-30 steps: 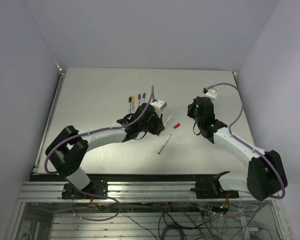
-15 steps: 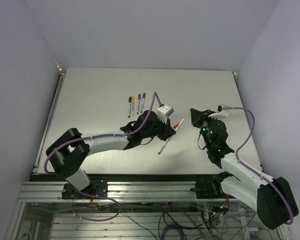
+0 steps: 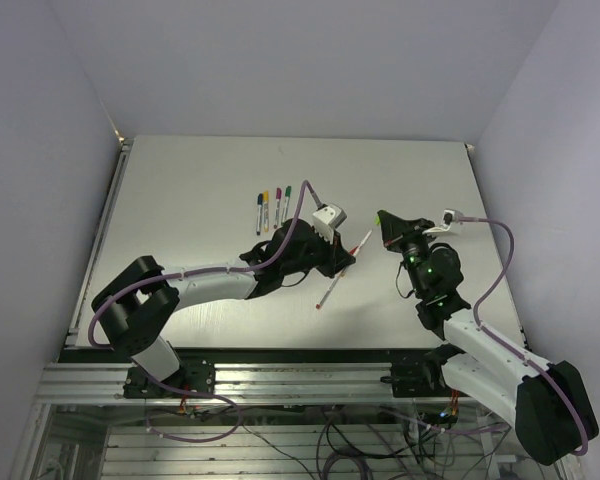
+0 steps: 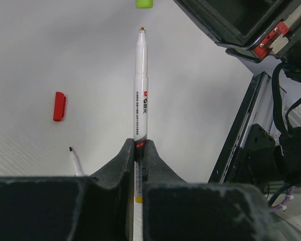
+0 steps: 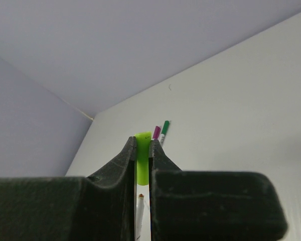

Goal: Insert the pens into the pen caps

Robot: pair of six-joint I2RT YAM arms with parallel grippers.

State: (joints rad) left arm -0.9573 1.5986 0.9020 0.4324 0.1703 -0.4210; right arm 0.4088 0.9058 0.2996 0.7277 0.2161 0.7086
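Note:
My left gripper [image 3: 347,257] [image 4: 140,146] is shut on a white pen [image 4: 141,90] and holds it above the table, with its bare tip pointing at my right gripper [image 3: 384,221] [image 5: 142,144]. My right gripper is shut on a lime-green cap [image 5: 142,160], which also shows at the top edge of the left wrist view [image 4: 144,3]. The pen tip [image 5: 139,202] sits just short of the cap, in line with it and apart from it. A second uncapped pen [image 3: 330,289] lies on the table below my left gripper. A red cap [image 4: 59,106] lies beside it.
Several capped pens [image 3: 272,205] with blue, yellow, magenta and green caps lie side by side at the table's middle left. Two of them show behind the cap in the right wrist view [image 5: 160,129]. The table's metal frame edge [image 4: 241,135] runs at the right of the left wrist view.
My left gripper has lifted the pen and carried it right. My right arm has swung in and risen, bringing the green cap up to the pen tip.

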